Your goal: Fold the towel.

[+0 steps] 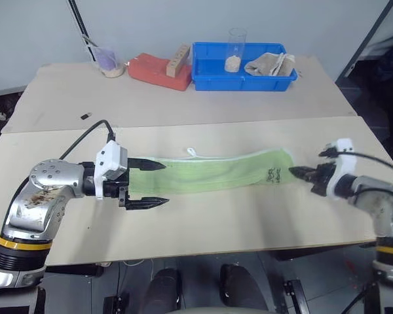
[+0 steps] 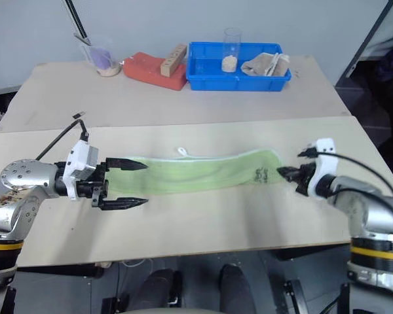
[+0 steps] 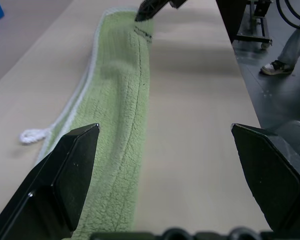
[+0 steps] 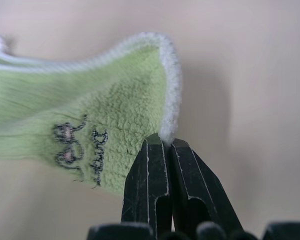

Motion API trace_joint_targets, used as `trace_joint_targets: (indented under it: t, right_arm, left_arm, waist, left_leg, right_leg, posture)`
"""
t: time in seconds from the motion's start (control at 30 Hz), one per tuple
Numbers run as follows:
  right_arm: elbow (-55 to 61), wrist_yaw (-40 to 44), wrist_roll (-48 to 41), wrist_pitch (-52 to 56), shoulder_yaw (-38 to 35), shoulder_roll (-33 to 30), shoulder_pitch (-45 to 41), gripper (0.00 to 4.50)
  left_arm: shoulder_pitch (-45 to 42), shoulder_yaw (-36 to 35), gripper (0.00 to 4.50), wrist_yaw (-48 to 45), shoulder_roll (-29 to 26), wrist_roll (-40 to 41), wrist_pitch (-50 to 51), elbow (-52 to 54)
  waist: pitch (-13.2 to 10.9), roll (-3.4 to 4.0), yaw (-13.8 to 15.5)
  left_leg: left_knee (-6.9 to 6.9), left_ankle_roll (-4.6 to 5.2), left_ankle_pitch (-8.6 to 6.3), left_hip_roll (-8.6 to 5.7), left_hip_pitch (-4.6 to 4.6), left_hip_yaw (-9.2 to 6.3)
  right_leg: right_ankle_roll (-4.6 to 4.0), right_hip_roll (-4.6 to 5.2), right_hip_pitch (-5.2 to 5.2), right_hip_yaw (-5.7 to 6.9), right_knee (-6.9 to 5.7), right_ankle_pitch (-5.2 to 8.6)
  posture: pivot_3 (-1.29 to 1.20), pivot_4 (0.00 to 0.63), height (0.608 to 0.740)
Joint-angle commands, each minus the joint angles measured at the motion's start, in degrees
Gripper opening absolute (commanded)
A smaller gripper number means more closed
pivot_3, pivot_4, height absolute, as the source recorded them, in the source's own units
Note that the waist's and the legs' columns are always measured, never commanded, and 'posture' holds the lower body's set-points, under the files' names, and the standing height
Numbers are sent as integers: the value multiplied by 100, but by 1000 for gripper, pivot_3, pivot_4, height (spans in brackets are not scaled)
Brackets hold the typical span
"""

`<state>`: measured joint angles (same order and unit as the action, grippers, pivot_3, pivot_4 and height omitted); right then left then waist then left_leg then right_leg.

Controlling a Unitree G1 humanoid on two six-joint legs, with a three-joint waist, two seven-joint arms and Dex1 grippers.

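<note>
light green towel (image 1: 216,171), white trim, dark logo.

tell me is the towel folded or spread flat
Folded: the towel lies as a long narrow strip on the table, layers doubled lengthwise.

A: Any writing to read here?

B: One mark. The towel (image 4: 115,120) carries a small dark print near its white-trimmed end, the end lying toward the right edge of the bench (image 1: 249,216).

A: Can you make out what it says?

B: Not really. In the right wrist view it looks like a looped figure beside a short line of curly script, but the letters stay unclear.

A: Anything else with labels, numbers or signs?

B: Nothing legible on any other thing.
</note>
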<state>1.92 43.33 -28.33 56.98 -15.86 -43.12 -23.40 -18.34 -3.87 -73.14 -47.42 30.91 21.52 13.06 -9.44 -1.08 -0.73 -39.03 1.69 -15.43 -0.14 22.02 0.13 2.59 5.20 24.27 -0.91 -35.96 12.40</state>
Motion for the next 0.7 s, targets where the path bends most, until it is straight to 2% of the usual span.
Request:
trace_joint_targets:
  t: [0.03,0.2,0.43,0.7]
  right_arm:
    - [539,335,-517,564,329,-174,-581,19]
    - [909,31,-717,1125,928,248,-1090,19]
    - [676,-431,-403,894,1882,1277,-1195,19]
    - [581,-718,-302,809,2181,1921,-1316,19]
  left_arm:
    - [5,-339,4500,101,-99,147,-41,236]
    - [48,-529,4500,235,-239,119,-50,402]
    - [173,-643,4500,441,-417,139,37,719]
    - [284,-643,4500,782,-400,151,201,1012]
  waist:
    - [0,0,-34]
    - [1,-1,-30]
    - [1,0,23]
    - [1,0,-7]
  left_leg:
    - [0,0,0,0,1,1]
    - [5,1,-1,4,2,-6]
    - [-3,0,0,-2,16,-9]
    - [-1,0,0,-2,15,-10]
  right_leg:
    - [0,0,3,-1,0,0]
    - [-1,-6,5,3,0,0]
    - [0,10,7,4,-1,0]
    - [0,-1,12,5,-5,-1]
  posture:
    - [0,150,740]
    - [0,150,740]
    - [0,150,740]
    - [0,150,740]
